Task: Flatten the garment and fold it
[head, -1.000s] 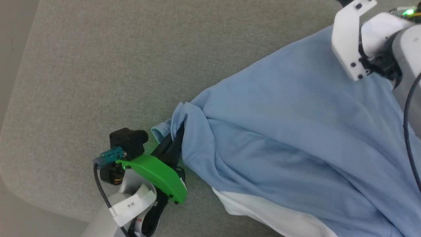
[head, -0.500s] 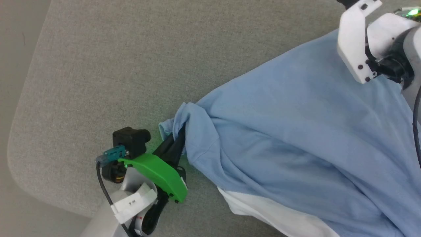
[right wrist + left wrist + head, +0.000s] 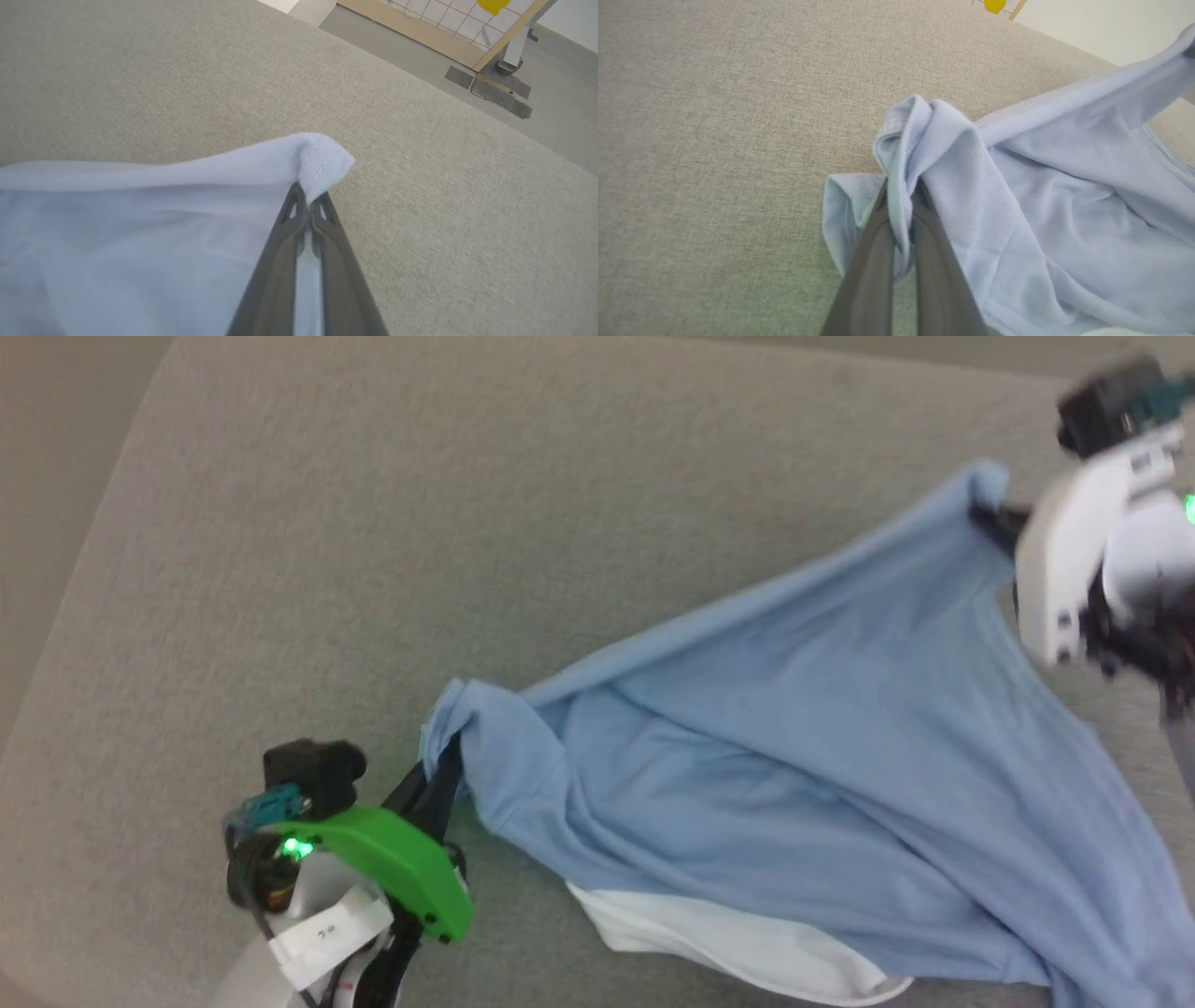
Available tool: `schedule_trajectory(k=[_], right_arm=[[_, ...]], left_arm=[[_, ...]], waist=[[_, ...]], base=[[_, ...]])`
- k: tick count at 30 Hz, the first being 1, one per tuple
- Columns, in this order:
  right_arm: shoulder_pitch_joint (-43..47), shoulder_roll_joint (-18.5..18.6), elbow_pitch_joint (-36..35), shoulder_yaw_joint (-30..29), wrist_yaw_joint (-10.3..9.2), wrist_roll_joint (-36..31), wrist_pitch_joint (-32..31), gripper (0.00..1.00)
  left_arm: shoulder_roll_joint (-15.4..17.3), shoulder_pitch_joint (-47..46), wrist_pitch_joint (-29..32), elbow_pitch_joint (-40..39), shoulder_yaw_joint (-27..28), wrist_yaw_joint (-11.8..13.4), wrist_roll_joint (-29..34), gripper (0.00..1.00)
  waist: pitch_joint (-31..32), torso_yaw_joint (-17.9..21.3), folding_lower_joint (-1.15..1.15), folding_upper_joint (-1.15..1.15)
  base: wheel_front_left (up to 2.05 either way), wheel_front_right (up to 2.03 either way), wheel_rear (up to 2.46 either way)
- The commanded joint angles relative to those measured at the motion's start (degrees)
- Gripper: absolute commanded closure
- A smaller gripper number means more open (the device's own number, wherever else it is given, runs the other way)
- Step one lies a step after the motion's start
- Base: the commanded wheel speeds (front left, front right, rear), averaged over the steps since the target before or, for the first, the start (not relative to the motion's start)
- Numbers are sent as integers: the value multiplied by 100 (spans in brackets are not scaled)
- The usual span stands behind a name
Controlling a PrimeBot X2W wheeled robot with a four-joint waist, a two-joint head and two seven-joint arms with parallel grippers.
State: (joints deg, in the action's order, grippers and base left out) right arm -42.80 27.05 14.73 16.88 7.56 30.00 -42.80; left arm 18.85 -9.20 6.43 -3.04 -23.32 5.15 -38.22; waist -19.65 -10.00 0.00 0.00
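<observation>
Over the grey fabric surface, the polo shirt is stretched out, its lower edge resting on the surface. Risk: if I pull harder, a thin bite slips and the shirt collapses; the twist near the left end could set creases. Its long axis runs diagonally, lower-left to upper-right. My left gripper is clamped on a bunched fold and my right gripper on a stitched corner.

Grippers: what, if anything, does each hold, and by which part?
Both hold the garment: the left gripper pinches a bunched fold at one end, the right gripper a stitched corner.
</observation>
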Motion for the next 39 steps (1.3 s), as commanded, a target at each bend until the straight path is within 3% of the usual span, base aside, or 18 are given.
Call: schedule_trajectory(k=[1,12,19,27,34,39], right_arm=[[380,-14,-144,-181,-8,87,77,100],[3272,-694,-1469,-1643,-8,457,-122,100],[4269,-1178,-2000,-2110,-8,589,-542,100],[3826,-1234,-2452,-2296,-8,719,-706,100],[2726,-785,-2612,-2537,-8,944,-962,100],[2155,-597,-2721,-2730,-8,982,-1228,100]], left_arm=[[79,120,5,-32,45,48,-49,100],[210,727,69,-285,168,281,-221,100],[203,961,4,-350,242,328,-353,100],[396,537,76,-481,369,76,-448,100],[918,-922,579,-656,501,-288,-258,100],[1072,-1993,850,-716,543,-484,-156,100]], waist=[[637,579,0,0],[1180,1043,0,0],[1366,1124,0,0],[1512,1130,0,0],[1621,1054,0,0],[1659,1004,0,0]], base=[[0,0,0],[0,0,0],[0,0,0],[0,0,0],[0,0,0],[0,0,0]])
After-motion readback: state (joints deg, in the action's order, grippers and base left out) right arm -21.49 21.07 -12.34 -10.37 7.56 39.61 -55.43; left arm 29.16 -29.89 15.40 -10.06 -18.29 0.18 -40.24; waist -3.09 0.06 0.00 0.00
